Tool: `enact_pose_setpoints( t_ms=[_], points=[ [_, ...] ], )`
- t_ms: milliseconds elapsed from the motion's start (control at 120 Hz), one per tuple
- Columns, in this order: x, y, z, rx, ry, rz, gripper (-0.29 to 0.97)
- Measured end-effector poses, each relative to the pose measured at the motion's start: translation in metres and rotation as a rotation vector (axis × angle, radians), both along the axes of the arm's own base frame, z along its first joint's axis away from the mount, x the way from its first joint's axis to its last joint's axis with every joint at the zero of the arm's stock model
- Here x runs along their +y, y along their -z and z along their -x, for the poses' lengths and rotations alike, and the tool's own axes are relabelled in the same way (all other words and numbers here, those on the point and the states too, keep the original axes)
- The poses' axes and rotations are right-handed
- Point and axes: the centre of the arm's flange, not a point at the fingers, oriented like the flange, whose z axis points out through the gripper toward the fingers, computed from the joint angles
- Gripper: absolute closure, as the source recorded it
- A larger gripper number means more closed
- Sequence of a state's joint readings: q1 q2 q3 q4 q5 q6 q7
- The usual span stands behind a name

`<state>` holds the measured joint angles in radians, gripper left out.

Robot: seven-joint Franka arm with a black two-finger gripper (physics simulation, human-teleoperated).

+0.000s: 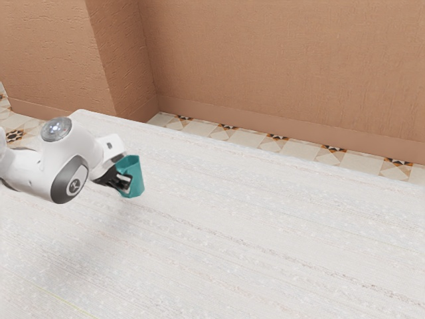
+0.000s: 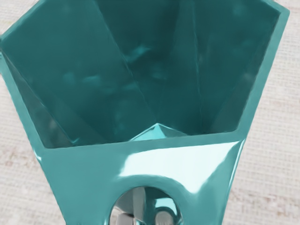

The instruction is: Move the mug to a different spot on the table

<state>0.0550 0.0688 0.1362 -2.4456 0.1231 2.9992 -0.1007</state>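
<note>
A teal mug (image 1: 133,175) with faceted walls is near the exterior view's left, at the end of my white arm. My black gripper (image 1: 119,181) reaches it from the left and is shut on its handle side. The mug leans slightly. I cannot tell whether its base touches the pale table (image 1: 265,226). In the wrist view the mug (image 2: 140,84) sits right under my hand, its open mouth facing the camera. Its handle loop (image 2: 145,183) is nearest the hand, with grey metal showing through the hole.
The pale wood-grain table stretches wide toward the exterior view's right and front. Its far edge runs along a patterned tile floor (image 1: 299,146) below brown walls (image 1: 279,60).
</note>
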Motion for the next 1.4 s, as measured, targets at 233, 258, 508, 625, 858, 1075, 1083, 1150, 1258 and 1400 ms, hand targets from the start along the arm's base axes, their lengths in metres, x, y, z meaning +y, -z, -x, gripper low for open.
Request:
enact_pose_setpoints(
  t_ms=[233,258,508,625,858,1075,1083,1150,1258,1400],
  points=[
    [-0.034,0.019,-0.009,-0.023,0.066,0.002,0.75],
    [-0.039,0.021,-0.01,-0.026,0.074,0.002,0.75],
    [-0.057,0.045,-0.014,-0.031,0.091,0.015,0.75],
    [-0.057,0.052,-0.014,-0.026,0.089,0.016,0.75],
    [-0.057,0.056,-0.014,-0.025,0.085,0.018,0.52],
    [-0.057,0.053,-0.012,-0.028,0.075,0.024,0.23],
    [-0.057,0.053,-0.011,-0.028,0.075,0.025,0.22],
    [-0.058,0.048,0.003,-0.021,0.07,0.032,0.16],
    [-0.058,0.031,0.031,-0.004,0.057,0.048,0.1],
    [-0.053,-0.03,0.029,0.04,0.043,0.055,0.05]
  ],
)
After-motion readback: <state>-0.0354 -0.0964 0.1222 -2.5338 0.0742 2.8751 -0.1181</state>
